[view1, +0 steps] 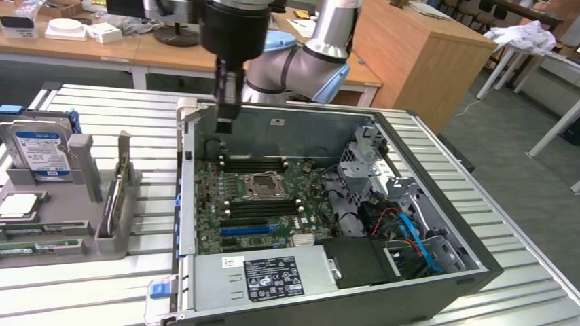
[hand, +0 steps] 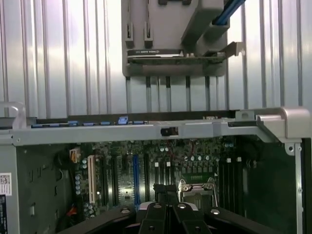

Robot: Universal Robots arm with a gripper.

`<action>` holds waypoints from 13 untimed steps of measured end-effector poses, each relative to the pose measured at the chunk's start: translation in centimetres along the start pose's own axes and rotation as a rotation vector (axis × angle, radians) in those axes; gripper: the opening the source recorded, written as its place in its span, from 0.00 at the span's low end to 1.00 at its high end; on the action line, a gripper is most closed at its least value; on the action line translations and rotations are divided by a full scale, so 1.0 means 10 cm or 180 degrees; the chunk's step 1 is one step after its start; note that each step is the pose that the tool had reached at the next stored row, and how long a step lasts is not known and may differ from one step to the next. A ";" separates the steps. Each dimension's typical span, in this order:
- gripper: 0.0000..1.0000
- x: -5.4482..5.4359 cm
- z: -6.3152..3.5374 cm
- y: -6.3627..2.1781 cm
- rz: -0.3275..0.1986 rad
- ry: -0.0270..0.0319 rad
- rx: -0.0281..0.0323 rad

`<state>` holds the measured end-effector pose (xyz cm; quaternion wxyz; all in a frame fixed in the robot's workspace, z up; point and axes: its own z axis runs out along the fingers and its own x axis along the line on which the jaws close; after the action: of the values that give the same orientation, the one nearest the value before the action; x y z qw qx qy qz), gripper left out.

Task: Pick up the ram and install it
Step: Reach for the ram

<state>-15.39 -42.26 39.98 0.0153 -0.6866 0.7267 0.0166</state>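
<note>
Claw (view1: pixel 225 119) shut on nothing, hovering above the open computer case (view1: pixel 299 132), motherboard (view1: pixel 263 204) lying below, parts holder (view1: pixel 64 227) standing beside on the bench (view1: pixel 91 278).

Legible WD brand on the hard drive's label.

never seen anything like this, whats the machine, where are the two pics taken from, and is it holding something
The machine is a robot arm with a gripper at its end. One picture comes from a camera standing off the arm. The other comes from a camera on the wrist, looking down past the gripper. On the slatted metal table lies an open computer case with its motherboard showing. At the exterior view's left, a grey holder carries parts, among them a hard drive. The gripper hangs above the open case, near its rim. It holds nothing.
</note>
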 end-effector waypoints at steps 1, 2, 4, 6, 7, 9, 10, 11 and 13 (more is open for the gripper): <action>0.10 0.00 0.001 -0.045 0.0000 -0.0002 -0.0002; 0.10 -0.01 0.000 -0.090 0.0000 -0.0003 -0.0005; 0.10 -0.01 0.000 -0.180 0.0000 -0.0005 -0.0013; 0.10 -0.02 0.000 -0.273 0.0002 -0.0006 -0.0023; 0.10 -0.02 0.000 -0.319 0.0001 -0.0006 -0.0029; 0.10 -0.02 0.000 -0.408 0.0002 -0.0006 -0.0043; 0.10 -0.03 0.000 -0.453 0.0002 -0.0006 -0.0050; 0.10 -0.03 0.000 -0.501 0.0002 -0.0006 -0.0059; 0.10 -0.03 0.000 -0.590 0.0004 -0.0005 -0.0075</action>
<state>-9.49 -42.26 39.98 0.0077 -0.6863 0.7268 0.0257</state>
